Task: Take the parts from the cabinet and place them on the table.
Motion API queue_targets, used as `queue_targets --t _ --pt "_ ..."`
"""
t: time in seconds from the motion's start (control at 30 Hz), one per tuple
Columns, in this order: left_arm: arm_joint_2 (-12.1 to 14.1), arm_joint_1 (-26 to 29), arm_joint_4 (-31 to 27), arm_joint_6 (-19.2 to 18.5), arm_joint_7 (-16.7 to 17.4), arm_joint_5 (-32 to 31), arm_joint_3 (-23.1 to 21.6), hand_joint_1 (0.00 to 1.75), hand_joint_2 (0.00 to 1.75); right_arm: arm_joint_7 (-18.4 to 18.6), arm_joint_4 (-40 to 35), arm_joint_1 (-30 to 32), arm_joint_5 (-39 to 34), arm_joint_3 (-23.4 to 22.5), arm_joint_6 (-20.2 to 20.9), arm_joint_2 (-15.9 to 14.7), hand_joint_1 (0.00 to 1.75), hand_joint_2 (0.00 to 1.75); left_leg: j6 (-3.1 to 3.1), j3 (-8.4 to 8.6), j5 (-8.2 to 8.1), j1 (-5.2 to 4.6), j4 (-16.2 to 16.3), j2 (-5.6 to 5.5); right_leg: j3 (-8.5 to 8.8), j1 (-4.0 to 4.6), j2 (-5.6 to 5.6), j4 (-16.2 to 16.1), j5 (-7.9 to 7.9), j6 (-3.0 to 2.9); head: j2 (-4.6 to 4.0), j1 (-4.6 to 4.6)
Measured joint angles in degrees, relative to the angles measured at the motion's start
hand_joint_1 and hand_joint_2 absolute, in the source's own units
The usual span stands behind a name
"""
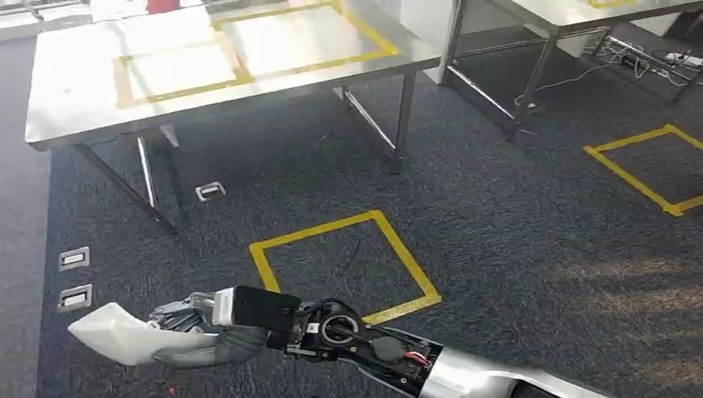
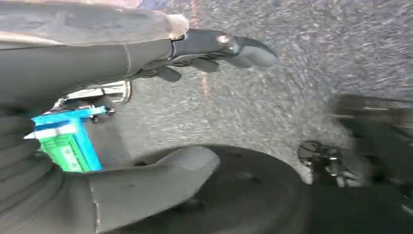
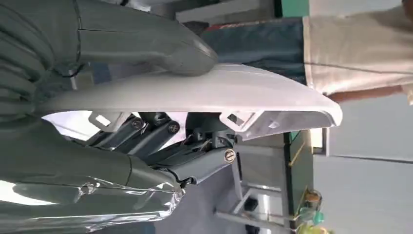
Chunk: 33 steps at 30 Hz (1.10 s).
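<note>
Part (image 1: 116, 333), white, smooth, curved shell, gripped by right hand (image 1: 195, 327)

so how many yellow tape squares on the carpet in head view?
2. One tape square lies just ahead of the right hand holding the white part. The other is at the right edge, partly cut off; more may lie outside the frame.

Head: from high on me, facing down at carpet (image 1: 497, 232), bench (image 1: 83, 99) upper left.
Wrists: close behind my fingers (image 3: 160, 141).
Shared: white part (image 1: 124, 336).
</note>
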Motion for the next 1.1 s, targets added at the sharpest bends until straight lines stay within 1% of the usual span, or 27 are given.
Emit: queue_targets --t 0.03,0.07,0.1,0.13,0.17,0.2,0.23,0.27,0.3,0.33,0.37,0.4,0.43,0.47,0.5,0.53,0.57,0.6,0.63,0.67,0.7,0.73,0.87,0.93,0.97,1.03,1.1 --pt "0.0 0.5 0.0 0.0 0.2 0.0 0.0 0.00 1.75 0.0 0.0 0.2 0.0 0.0 -0.2 -0.5 1.75 1.75 0.24 -0.87 8.27 -0.12 -4.5 0.45 2.23 0.15 0.08 0.6 -1.05 0.23 0.00 -0.02" --pt "0.0 0.6 0.0 0.0 0.3 -0.1 0.0 0.00 1.75 0.1 -0.1 0.5 0.0 -0.1 -0.3 -0.5 1.75 1.75 0.36 -0.40 9.41 -0.32 -4.2 0.48 2.31 0.60 0.72 0.2 -2.49 0.80 0.00 -0.44" --pt "0.0 0.4 0.0 0.3 0.4 -0.1 0.0 0.00 1.75 0.3 -0.2 0.7 0.1 -0.1 -0.4 -0.5 1.75 1.75 0.45 0.20 10.16 -0.26 -3.6 0.28 3.75 0.57 0.43 -0.3 -3.60 1.01 -0.02 -0.28" --pt "-0.1 0.3 0.0 0.5 0.7 0.0 0.0 0.00 1.75 0.3 -0.3 0.6 0.0 -0.2 -0.5 -0.5 1.75 1.75 0.59 0.63 9.16 -0.05 -3.3 0.16 4.50 0.72 0.47 1.2 -3.00 1.39 0.00 -0.13" --pt "-0.2 0.0 0.0 0.5 0.7 0.0 0.0 0.00 1.75 0.3 -0.7 0.4 0.0 -0.3 -0.6 -0.5 1.75 1.75 0.90 1.30 8.62 -0.14 -3.2 0.22 2.78 0.54 0.46 4.2 -1.40 1.69 -0.02 0.04" --pt "-0.2 -0.4 0.0 0.5 0.8 0.1 0.0 0.00 1.75 0.2 -1.0 0.2 0.0 -0.4 -0.6 -0.4 1.75 1.75 1.21 2.10 8.14 -0.03 -3.4 0.08 0.39 0.35 0.21 8.9 0.27 2.01 0.00 -0.09" --pt "-0.2 -0.7 0.0 0.5 0.8 0.2 0.0 0.00 1.75 0.1 -1.1 0.2 0.0 -0.5 -0.5 -0.4 1.75 1.75 1.56 2.88 7.38 -0.10 -3.5 0.07 -2.61 0.33 -0.19 13.9 1.26 2.21 0.00 0.18" --pt "-0.2 -0.8 0.0 0.5 0.9 0.3 0.0 0.00 1.75 0.2 -1.1 0.2 0.0 -0.5 -0.5 -0.4 1.75 1.75 1.81 3.64 6.61 -0.14 -3.6 0.06 -5.40 0.36 -0.34 17.5 0.14 2.33 0.00 0.22" --pt "-0.2 -1.0 0.0 0.6 0.9 0.3 0.0 0.00 1.75 0.2 -1.1 0.4 0.0 -0.5 -0.5 -0.5 1.75 1.75 1.92 4.70 5.64 -0.19 -3.6 0.02 -8.12 0.37 -0.37 20.0 -3.41 2.39 0.00 0.31" --pt "-0.2 -1.0 0.0 0.6 0.9 0.3 0.0 0.00 1.75 0.2 -1.1 0.4 0.0 -0.5 -0.4 -0.5 1.75 1.75 1.96 5.60 4.82 -0.25 -3.6 -0.08 -9.68 0.37 -0.37 20.5 -6.95 2.39 0.00 0.39" --pt "-0.2 -0.9 0.0 0.6 0.9 0.4 0.0 0.00 1.75 0.2 -1.1 0.4 0.0 -0.5 -0.3 -0.5 1.75 1.75 2.00 6.69 3.94 -0.27 -3.6 -0.22 -10.95 0.37 -0.37 20.2 -10.35 2.38 0.00 0.37" --pt "-0.3 -0.9 0.0 0.6 0.9 0.4 0.0 0.00 1.75 0.2 -1.1 0.4 0.0 -0.5 -0.3 -0.5 1.75 1.75 2.03 7.94 3.06 -0.31 -3.6 -0.41 -11.70 0.38 -0.38 18.6 -11.88 2.33 0.00 0.46" --pt "-0.3 -0.9 0.0 0.6 0.9 0.4 0.0 0.00 1.75 0.2 -1.1 0.4 -0.1 -0.5 -0.3 -0.6 1.75 1.75 2.02 9.11 2.24 -0.37 -3.6 -0.58 -11.77 0.45 -0.38 15.8 -10.79 2.15 0.00 0.46" --pt "-0.3 -0.9 0.0 0.6 0.8 0.4 0.0 0.00 1.75 0.2 -1.1 0.4 -0.1 -0.5 -0.3 -0.6 1.75 1.75 1.95 10.21 1.43 -0.46 -3.6 -0.72 -11.56 0.58 -0.38 11.8 -6.80 1.77 0.00 0.44" --pt "-0.4 -0.9 0.0 0.6 0.7 0.4 0.0 0.00 1.75 0.2 -1.1 0.4 -0.2 -0.5 -0.3 -0.7 1.75 1.75 1.87 11.03 0.72 -0.52 -3.6 -0.73 -11.40 0.77 -0.38 7.5 -0.70 1.25 0.00 0.46" --pt "-0.7 -0.9 0.0 0.6 0.7 0.4 0.0 0.00 1.75 0.2 -1.0 0.5 -0.2 -0.5 -0.3 -0.8 1.75 1.75 1.64 11.32 0.12 -0.68 -3.3 -0.82 -12.15 0.96 -0.32 4.0 6.27 0.74 0.00 0.39" --pt "-0.6 -0.9 0.0 0.7 0.6 0.4 0.0 0.00 1.75 0.2 -1.0 0.5 -0.3 -0.5 -0.3 -0.8 1.75 1.75 1.22 11.23 -0.38 -0.79 -3.2 -1.40 -11.83 1.10 -0.22 3.8 7.20 0.62 0.00 0.72" --pt "-0.6 -1.0 0.0 0.7 0.6 0.4 0.0 0.00 1.75 0.2 -1.0 0.5 -0.3 -0.5 -0.3 -0.8 1.75 1.75 0.82 11.33 -0.87 -0.72 -3.4 -1.40 -11.09 1.16 -0.18 3.9 8.28 0.38 0.00 0.68" --pt "-0.7 -1.0 0.0 0.7 0.6 0.3 0.0 0.00 1.75 0.2 -1.0 0.5 -0.3 -0.5 -0.3 -0.8 1.75 1.75 0.60 11.71 -0.74 -0.75 -2.8 -1.40 -11.03 1.17 -0.20 3.5 8.16 0.08 0.00 0.77" --pt "-0.6 -1.0 0.0 0.7 0.5 0.4 0.0 0.00 1.75 0.2 -1.0 0.4 -0.3 -0.5 -0.2 -0.8 1.75 1.75 0.98 11.83 -1.16 -0.74 -3.1 -1.31 -10.41 1.17 -0.23 3.5 8.50 0.46 0.00 0.74" --pt "-0.6 -1.0 0.0 0.7 0.5 0.4 0.0 0.00 1.75 0.1 -1.1 0.3 -0.4 -0.5 -0.2 -0.8 1.75 1.75 1.17 12.08 -1.23 -0.65 -3.3 -1.25 -10.38 1.19 -0.03 3.5 8.43 0.56 0.00 0.63" --pt "-0.6 -1.1 0.0 0.7 0.5 0.4 0.0 0.00 1.75 0.1 -1.1 0.2 -0.3 -0.5 -0.2 -0.8 1.75 1.75 1.17 12.09 -1.11 -0.64 -3.4 -1.24 -10.38 1.20 0.00 3.5 8.35 0.58 0.00 0.61" --pt "-0.5 -1.3 0.0 0.7 0.5 0.3 0.0 0.00 1.75 0.1 -1.1 0.2 -0.3 -0.5 -0.2 -0.8 1.75 1.75 1.16 12.41 -1.05 -0.65 -3.7 -1.22 -10.25 1.20 0.29 3.5 7.78 0.18 0.00 0.57" --pt "-0.5 -1.4 0.0 0.7 0.5 0.3 0.0 0.00 1.75 0.1 -1.1 0.2 -0.3 -0.5 -0.2 -0.8 1.75 1.75 1.44 12.88 -1.61 -0.64 -4.7 -1.18 -10.32 1.25 0.34 3.5 7.67 0.14 0.00 0.57" --pt "-0.5 -1.4 0.0 0.7 0.5 0.3 0.0 0.00 1.75 0.1 -1.1 0.2 -0.3 -0.5 -0.2 -0.8 1.75 1.75 1.22 12.94 -1.64 -0.62 -4.8 -1.18 -10.32 1.28 0.33 3.4 7.63 0.07 0.00 0.59" --pt "-0.5 -1.4 0.0 0.7 0.5 0.3 0.0 0.00 1.75 0.1 -1.1 0.2 -0.3 -0.5 -0.2 -0.8 1.75 1.75 1.16 12.94 -1.62 -0.62 -4.9 -1.19 -10.26 1.29 0.33 3.5 7.59 -0.01 0.00 0.59" --pt "-0.5 -1.4 0.0 0.7 0.5 0.3 0.0 0.00 1.75 0.1 -1.1 0.2 -0.3 -0.5 -0.2 -0.8 1.75 1.75 0.91 12.92 -1.50 -0.62 -4.9 -1.19 -10.27 1.30 0.33 3.5 7.68 -0.15 0.00 0.57"
